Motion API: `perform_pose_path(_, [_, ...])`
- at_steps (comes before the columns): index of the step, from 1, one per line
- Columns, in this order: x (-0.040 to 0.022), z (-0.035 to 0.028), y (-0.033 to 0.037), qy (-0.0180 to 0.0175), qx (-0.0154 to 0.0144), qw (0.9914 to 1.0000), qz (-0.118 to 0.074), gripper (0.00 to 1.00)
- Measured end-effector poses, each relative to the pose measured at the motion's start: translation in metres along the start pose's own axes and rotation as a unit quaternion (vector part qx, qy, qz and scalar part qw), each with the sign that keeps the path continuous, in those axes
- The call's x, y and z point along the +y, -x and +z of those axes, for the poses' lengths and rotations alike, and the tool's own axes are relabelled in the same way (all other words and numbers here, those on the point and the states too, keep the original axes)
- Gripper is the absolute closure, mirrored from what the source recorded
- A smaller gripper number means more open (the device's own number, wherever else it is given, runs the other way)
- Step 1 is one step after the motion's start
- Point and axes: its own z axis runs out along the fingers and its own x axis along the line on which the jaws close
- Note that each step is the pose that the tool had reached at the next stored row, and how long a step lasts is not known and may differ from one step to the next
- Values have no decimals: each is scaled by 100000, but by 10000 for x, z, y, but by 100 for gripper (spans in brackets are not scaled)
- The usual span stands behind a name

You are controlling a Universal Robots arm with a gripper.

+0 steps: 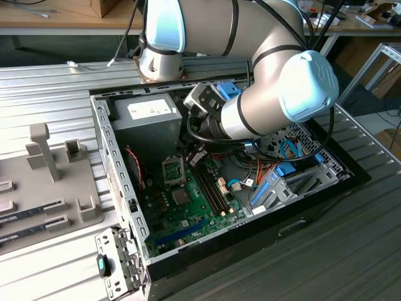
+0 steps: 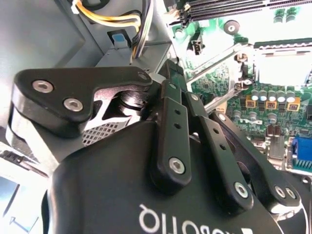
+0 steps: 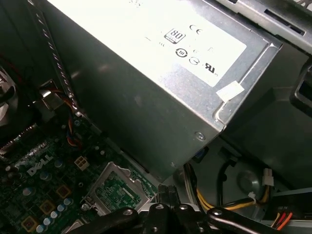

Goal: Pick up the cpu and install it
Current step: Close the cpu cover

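Observation:
My gripper reaches down inside the open computer case, just beside the dark metal socket frame on the green motherboard. In the second wrist view the black fingers run together to a narrow tip and the gripper looks shut. That tip sits beside the socket's thin metal levers. The first wrist view puts the gripper at the edge of the socket frame, whose middle looks green. The cpu is in the socket; nothing silver shows at the fingertips.
The grey power-supply box stands close behind the gripper. Long memory slots run beside the socket, and coloured cables lie to the exterior view's right. A grey tray with fixtures sits outside the case on the exterior view's left.

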Motion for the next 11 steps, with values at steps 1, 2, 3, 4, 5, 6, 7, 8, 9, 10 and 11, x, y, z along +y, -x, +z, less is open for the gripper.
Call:
perform_pose_path(1, [3, -6, 1, 33, -28, 100000, -12, 89])
perform_pose_path(2, [4, -11, 1, 86, -75, 100000, -28, 89])
perform_pose_path(3, [3, -15, -1, 187, -151, 100000, -60, 89])
perform_pose_path(4, [-1, -20, -5, 273, -223, 99999, -89, 89])
perform_pose_path(5, [-8, -26, -13, 370, -303, 99999, -114, 89])
perform_pose_path(6, [-19, -34, -25, 484, -408, 99998, -141, 89])
perform_pose_path(7, [-30, -44, -37, 552, -461, 99997, -162, 89])
perform_pose_path(8, [-39, -50, -46, 605, -501, 99997, -176, 89])
perform_pose_path(9, [-44, -54, -52, 647, -540, 99996, -185, 89])
perform_pose_path(10, [-50, -54, -52, 727, -550, 99996, -183, 89])
perform_pose_path(11, [-60, -46, -47, 848, -528, 99995, -147, 89])
